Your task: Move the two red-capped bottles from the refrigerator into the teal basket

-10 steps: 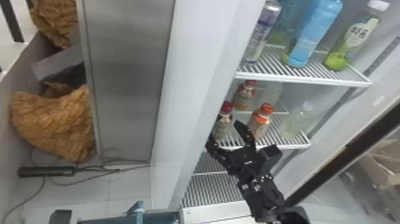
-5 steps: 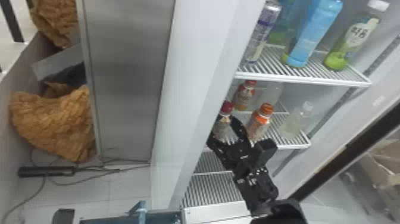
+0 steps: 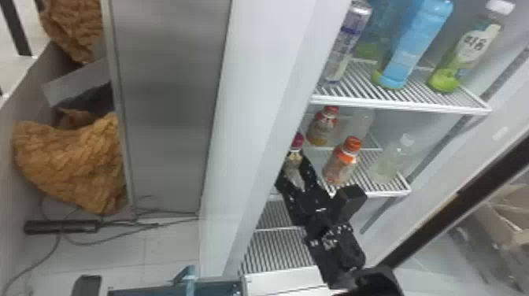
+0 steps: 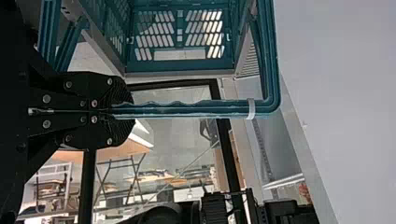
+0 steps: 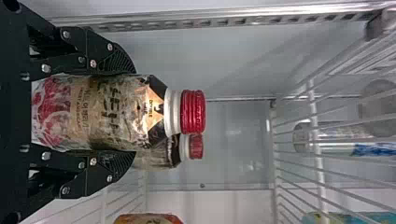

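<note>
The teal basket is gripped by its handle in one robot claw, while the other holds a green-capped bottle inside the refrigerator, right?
Not quite: the cap of the bottle in the right gripper is red, as the right wrist view shows. The rest holds: the left gripper has the teal basket by its handle, and the bottle is inside the refrigerator.

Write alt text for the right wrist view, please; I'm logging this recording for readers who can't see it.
The right gripper has a red-capped bottle between its two fingers inside the refrigerator. A second red-capped bottle stands partly hidden behind it, and a wire shelf lies beyond the caps.
</note>
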You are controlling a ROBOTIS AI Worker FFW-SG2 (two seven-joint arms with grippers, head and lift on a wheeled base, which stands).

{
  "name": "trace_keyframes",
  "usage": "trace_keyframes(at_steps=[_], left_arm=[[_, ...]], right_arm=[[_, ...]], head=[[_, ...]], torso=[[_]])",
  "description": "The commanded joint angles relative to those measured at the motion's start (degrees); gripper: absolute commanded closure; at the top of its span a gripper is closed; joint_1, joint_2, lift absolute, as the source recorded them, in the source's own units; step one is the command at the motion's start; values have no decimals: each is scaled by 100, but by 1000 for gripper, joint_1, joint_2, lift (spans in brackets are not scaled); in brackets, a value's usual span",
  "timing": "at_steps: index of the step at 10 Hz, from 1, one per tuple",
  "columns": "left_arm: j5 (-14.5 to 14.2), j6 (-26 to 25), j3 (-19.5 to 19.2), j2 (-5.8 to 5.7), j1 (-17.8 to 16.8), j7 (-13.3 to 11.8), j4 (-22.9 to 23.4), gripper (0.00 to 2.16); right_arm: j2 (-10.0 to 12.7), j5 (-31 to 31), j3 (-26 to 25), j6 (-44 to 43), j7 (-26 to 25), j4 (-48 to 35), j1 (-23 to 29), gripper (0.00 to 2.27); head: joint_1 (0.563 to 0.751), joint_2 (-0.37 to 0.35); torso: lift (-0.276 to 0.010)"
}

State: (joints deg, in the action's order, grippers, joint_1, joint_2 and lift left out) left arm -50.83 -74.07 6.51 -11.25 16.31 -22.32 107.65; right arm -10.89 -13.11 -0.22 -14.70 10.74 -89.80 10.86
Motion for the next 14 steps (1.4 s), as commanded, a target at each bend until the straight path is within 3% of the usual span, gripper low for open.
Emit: trace_keyframes(at_steps=[1,5,11,14], left_arm=[[-1,10,11,0,0,0,-14,1173],[-1,10,11,0,-14,0,-14,1173],[-1,10,-23,-9,-14,-18,-14,1173],[10,-46,-23,-9,-14,-9,-14,1173]], right_arm=[[-9,9,-12,-7,-19,-223,124,881],[-9,55,-286,204,-195,-1166,742,881],[114,-128,-949,1189,-186,-3514,2627,880],[149,-220,-1200,2229,24,-4780,3639,881]], head=[[695,-350],[695,-350],[695,-350],[695,-350]], torso=[[-224],[-224],[-224],[-224]])
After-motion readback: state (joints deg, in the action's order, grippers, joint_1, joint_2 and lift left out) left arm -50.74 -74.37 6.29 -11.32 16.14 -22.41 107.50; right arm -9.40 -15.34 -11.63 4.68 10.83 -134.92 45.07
